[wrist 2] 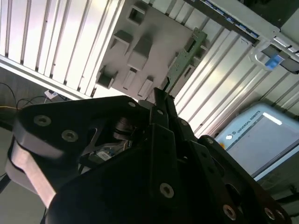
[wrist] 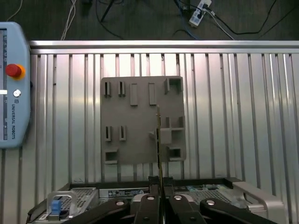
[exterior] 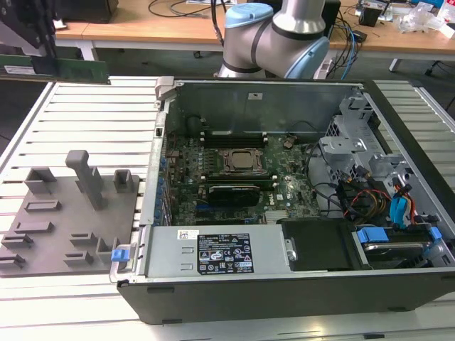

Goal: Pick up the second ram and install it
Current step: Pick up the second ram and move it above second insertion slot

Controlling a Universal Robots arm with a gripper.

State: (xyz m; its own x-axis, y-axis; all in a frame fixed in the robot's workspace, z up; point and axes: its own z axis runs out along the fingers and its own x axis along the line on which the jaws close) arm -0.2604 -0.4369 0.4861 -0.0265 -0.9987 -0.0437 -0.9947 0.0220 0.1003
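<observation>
In the exterior view, the gripper is clamped on the second ram. It holds the stick level in the air over the far edge of the slatted table, at the exterior view's left. The stick shows as a long, thin green strip with a pale label near one end. It is well apart from the open computer case, where the CPU socket sits on the board. A grey fixture plate lies on the table just beside the case.

In the second wrist view, the narrow black fingers pinch the ram near its middle. The ram juts out over the fixture plate as a green board with notched edges.

In the first wrist view, the ram appears edge-on as a thin line. It rises from the closed fingertips of the gripper and runs across the fixture plate. A teach pendant rests at the table's edge.
</observation>
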